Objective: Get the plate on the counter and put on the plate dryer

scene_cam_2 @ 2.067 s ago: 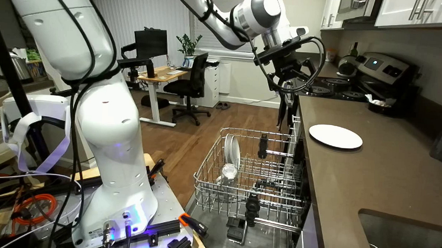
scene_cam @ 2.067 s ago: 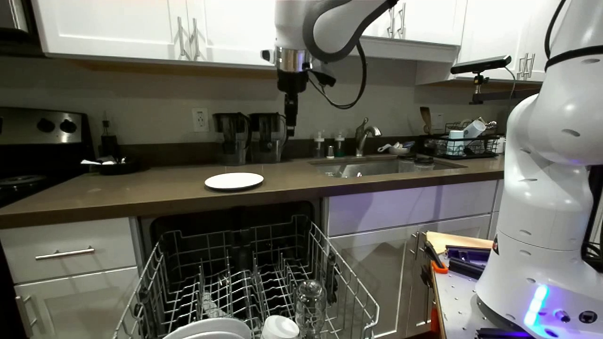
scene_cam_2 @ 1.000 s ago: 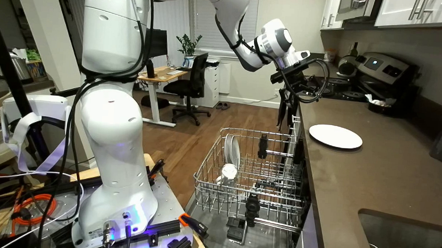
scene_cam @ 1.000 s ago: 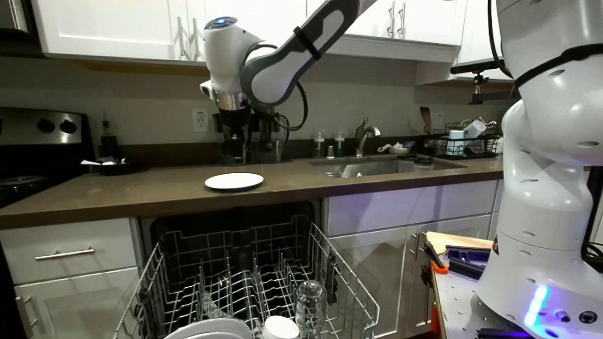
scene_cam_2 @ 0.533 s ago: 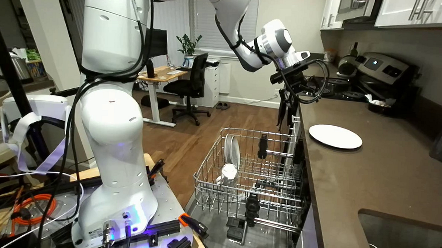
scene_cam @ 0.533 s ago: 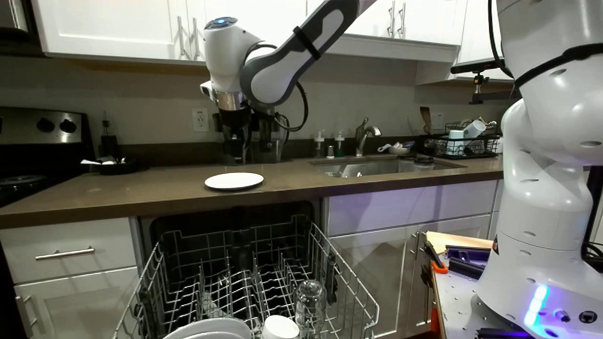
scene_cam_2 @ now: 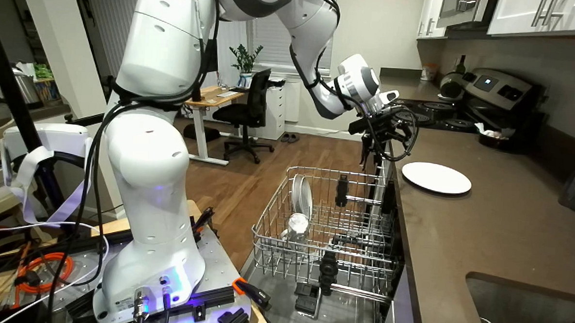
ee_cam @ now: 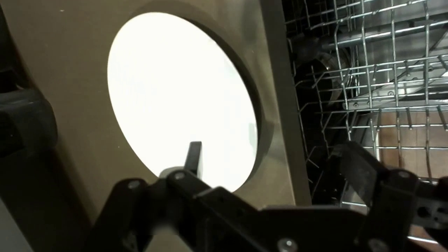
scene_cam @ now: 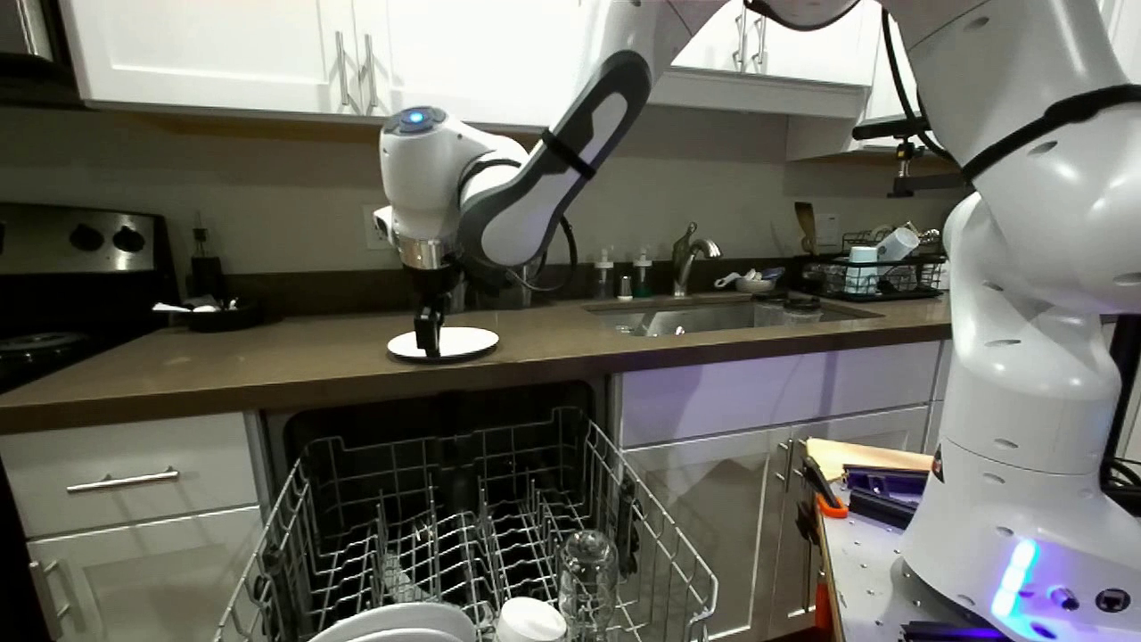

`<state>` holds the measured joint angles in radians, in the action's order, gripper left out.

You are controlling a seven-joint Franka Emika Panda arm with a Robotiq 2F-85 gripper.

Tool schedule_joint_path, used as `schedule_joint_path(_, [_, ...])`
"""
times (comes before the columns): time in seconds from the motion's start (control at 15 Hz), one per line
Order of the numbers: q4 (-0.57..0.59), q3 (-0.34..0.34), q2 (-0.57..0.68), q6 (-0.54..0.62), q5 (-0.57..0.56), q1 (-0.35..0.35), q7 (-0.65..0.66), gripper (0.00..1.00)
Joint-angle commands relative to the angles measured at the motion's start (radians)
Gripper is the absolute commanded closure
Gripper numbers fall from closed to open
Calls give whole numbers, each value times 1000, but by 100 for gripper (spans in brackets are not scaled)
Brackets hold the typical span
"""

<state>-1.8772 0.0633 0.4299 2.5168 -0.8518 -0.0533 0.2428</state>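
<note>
Wide apart, that's how the gripper [ee_cam: 271, 150] stands, with nothing between its jaws; in the wrist view they come in along the bottom of the frame, one showing across the lower end of the plate [ee_cam: 180, 94], the other, at lower right, in front of the wires of the plate dryer [ee_cam: 396, 63]. I'd call this the approach, just short of the grasp: the plate isn't pinched, and the racking is all ahead. What the next move wants, to my eye, is for the jaws to ease in toward the nearest rim, get one above it and one beneath, and only then close, since that spread hardly looks enough to span the whole plate. In an exterior view it lies flat at the right, on the counter [scene_cam_2: 498, 214], near the front edge, the gripper hanging up and to its left, apart from it; how level the tips are with the rim I can't tell. Below, the plate dryer is pulled out, two white dishes [scene_cam: 401, 621] at the bottom of the frame, a white cup [scene_cam: 530, 618] beside them, then a clear glass [scene_cam: 588, 571] to the right.
</note>
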Motion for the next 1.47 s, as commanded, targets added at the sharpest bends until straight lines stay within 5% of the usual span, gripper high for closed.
schedule_joint_path(0.0, [98, 80, 113, 30, -141, -65, 177, 0])
schedule_joint_path(1.4, [263, 107, 263, -122, -208, -82, 242, 0])
